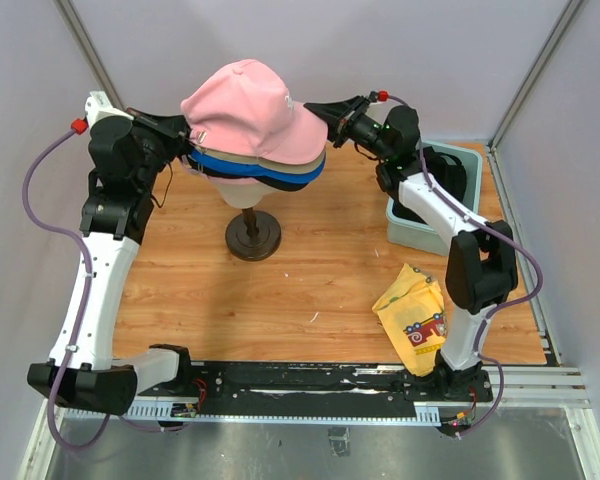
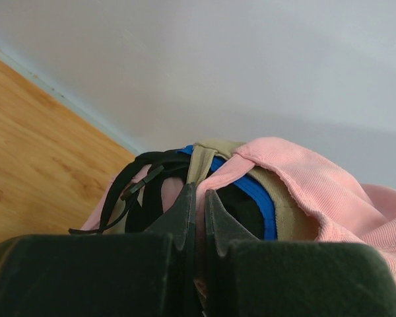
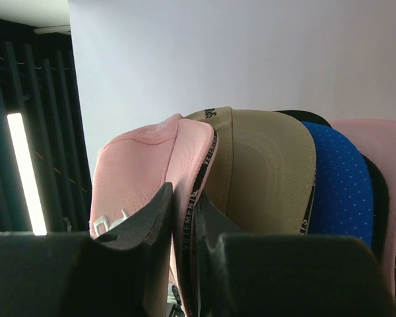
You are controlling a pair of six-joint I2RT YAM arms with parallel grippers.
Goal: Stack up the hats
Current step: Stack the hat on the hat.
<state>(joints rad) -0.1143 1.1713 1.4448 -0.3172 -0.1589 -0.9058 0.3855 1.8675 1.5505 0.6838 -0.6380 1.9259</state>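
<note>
A pink cap (image 1: 248, 110) sits on top of a stack of caps on the cream mannequin head (image 1: 245, 190); below it show a tan brim (image 1: 298, 170), a blue brim (image 1: 230, 166) and a black brim (image 1: 280, 184). My left gripper (image 1: 187, 133) is shut on the pink cap's back strap (image 2: 219, 176), with black straps (image 2: 129, 191) beside it. My right gripper (image 1: 330, 120) is shut on the pink cap's brim (image 3: 185, 172); the tan (image 3: 264, 172) and blue (image 3: 340, 185) brims lie just behind it.
The mannequin head stands on a dark round stand (image 1: 253, 236) on the wooden table (image 1: 320, 270). A teal bin (image 1: 400, 225) with dark contents sits at the right. A yellow cloth with red print (image 1: 415, 310) lies at the front right. Walls close in the back and sides.
</note>
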